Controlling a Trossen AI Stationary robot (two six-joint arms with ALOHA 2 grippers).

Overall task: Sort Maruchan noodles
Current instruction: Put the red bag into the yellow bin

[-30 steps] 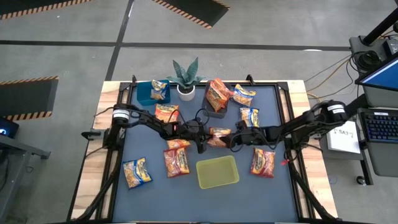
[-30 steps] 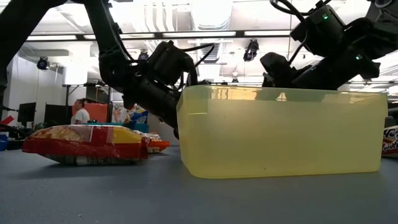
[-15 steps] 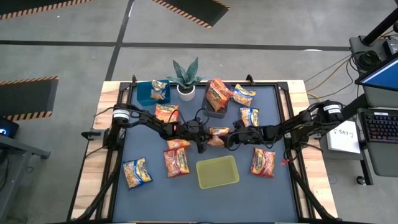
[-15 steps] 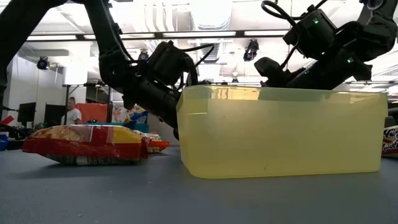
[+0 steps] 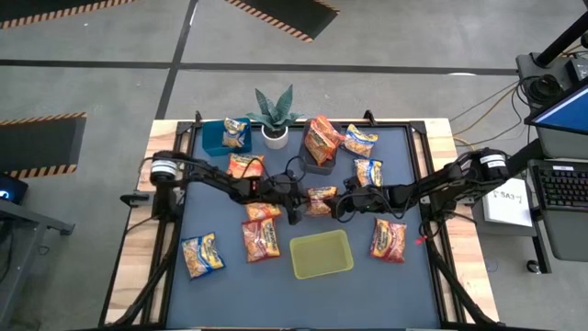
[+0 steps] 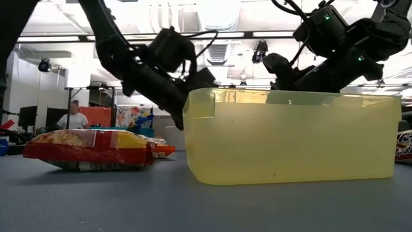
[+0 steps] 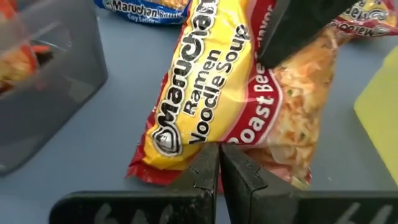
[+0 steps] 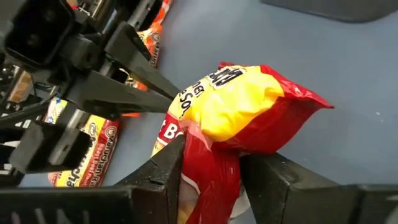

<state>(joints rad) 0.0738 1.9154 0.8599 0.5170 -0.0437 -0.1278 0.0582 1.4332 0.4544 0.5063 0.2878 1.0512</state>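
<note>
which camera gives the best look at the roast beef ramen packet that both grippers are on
The left wrist view: the roast beef ramen packet fills it, label readable. The right wrist view shows its red end between the right gripper. The high view shows it small. The low view hides it behind the yellow-green bin.

Dark jointed arms, looping black cables, white-banded shoulder joints.

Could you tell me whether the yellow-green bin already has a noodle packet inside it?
No, the high view shows the yellow-green bin with nothing lying in it.
</note>
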